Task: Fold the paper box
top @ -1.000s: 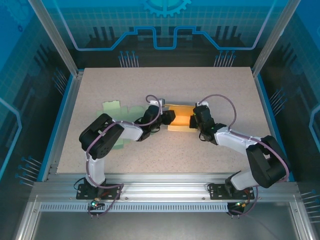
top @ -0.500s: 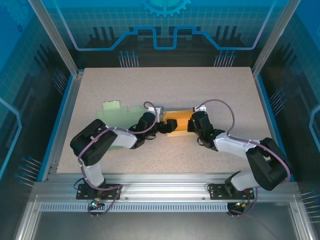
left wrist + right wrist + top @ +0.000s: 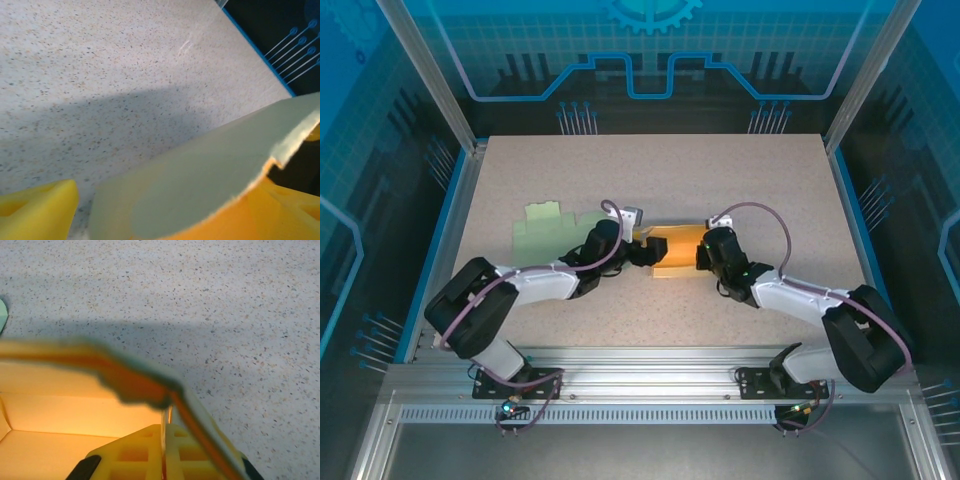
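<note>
The paper box (image 3: 680,247) is an orange-yellow card tray at the middle of the table. My left gripper (image 3: 645,250) is at its left end and my right gripper (image 3: 703,255) at its right end. In the left wrist view a pale flap of the box (image 3: 210,170) lies across the wide gap of the left gripper (image 3: 170,207), whose yellow fingers (image 3: 37,207) stand far apart: open. In the right wrist view my right gripper (image 3: 164,440) is shut, with a thin wall of the box pinched between its fingers. The box's orange inside (image 3: 60,410) lies to the left.
A flat pale green card sheet (image 3: 548,228) lies on the table left of the box, partly under my left arm. Speckled tabletop (image 3: 720,170) stretches behind the box. Blue rails (image 3: 448,230) edge the table on both sides.
My left gripper has opened and its arm has swung out to the left and higher. The right gripper stays shut on the box's right wall.
</note>
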